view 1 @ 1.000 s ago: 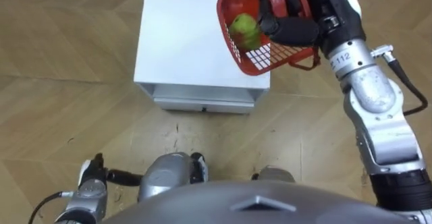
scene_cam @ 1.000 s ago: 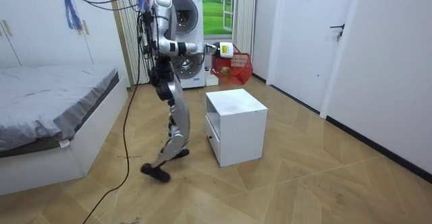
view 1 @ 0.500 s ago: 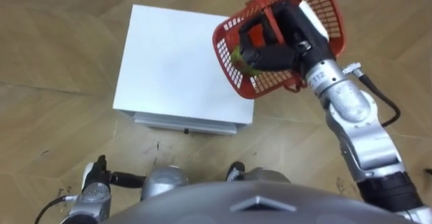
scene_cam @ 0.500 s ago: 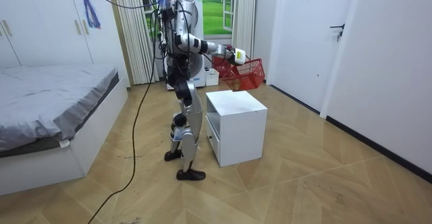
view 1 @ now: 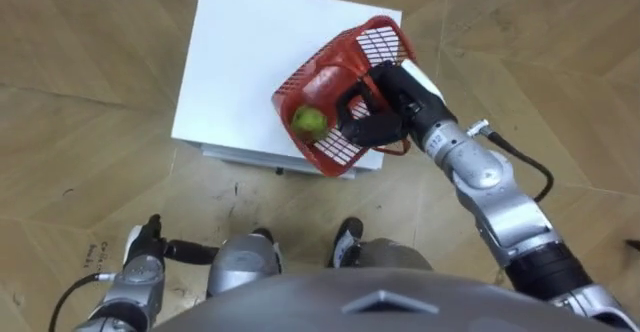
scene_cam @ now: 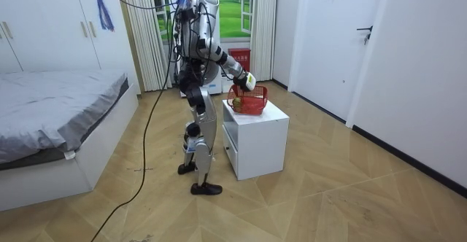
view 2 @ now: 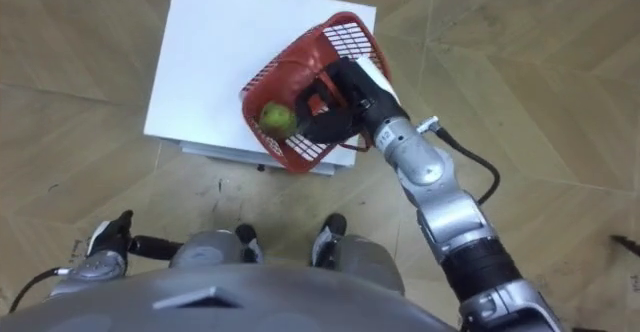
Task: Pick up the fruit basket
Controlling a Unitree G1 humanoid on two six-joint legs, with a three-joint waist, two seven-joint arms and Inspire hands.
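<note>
Left eye view, starting closest to me: my left hand [view 1: 146,257] hangs low beside the body above the wooden floor [view 1: 70,162], and I cannot tell from here how its fingers are set. Further out, my right hand [view 1: 390,102] reaches forward from the right, its dark fingers [view 1: 358,128] clenched round the handle of the red fruit basket [view 1: 380,42]. The basket is tipped, its open mouth turned toward the camera and to the left of the fingers, and a green fruit [view 1: 308,121] lies inside, just left of the fingertips. Under the fingers is the near right corner of a white bedside cabinet [view 1: 240,52]; the basket hangs over that corner, partly past the front edge, and I cannot tell whether its bottom touches the top. In the room view the robot stands upright at the cabinet's [scene_cam: 255,140] side, right arm stretched down and out, with the hand [scene_cam: 249,82] above the basket [scene_cam: 249,102] at the cabinet top. A bed [scene_cam: 58,111] lies well behind the robot on the room view's left, and a white door [scene_cam: 379,52] stands far off on the room view's right.
</note>
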